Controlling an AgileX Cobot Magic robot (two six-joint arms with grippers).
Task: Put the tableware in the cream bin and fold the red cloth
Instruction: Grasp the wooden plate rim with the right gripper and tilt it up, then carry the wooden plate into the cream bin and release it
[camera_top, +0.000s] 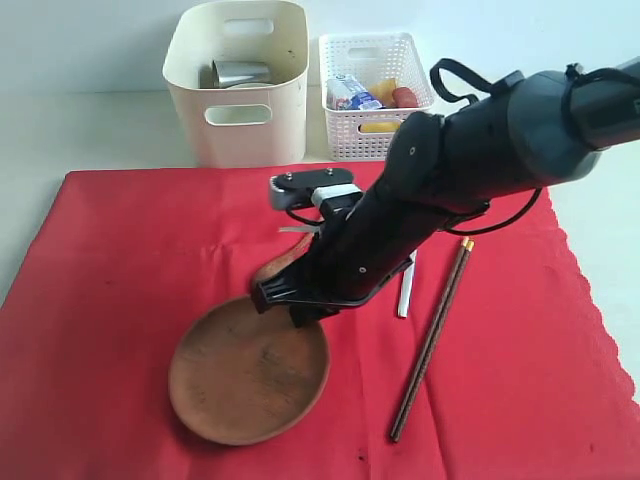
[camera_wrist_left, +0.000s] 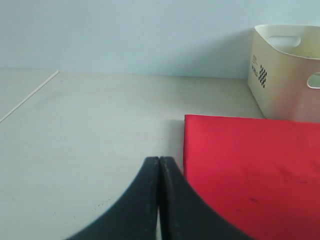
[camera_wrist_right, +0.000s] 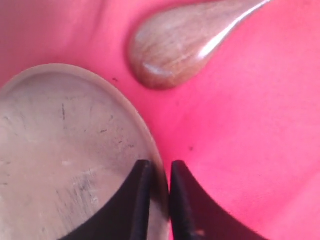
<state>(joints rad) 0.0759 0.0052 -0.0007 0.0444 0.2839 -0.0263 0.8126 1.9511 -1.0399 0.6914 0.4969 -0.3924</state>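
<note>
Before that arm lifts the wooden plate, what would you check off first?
1. Right pincer straddles the wooden plate rim, jaws closing on it: ok.
2. Grip firm enough for a lift: cannot tell.
3. Wooden spoon lies near the plate but not touching it: ok.
4. Cream bin open on top, with room beside the steel cup: ok.
5. Left pincer shut, off beside the red cloth edge, away from the plate: ok.
</note>
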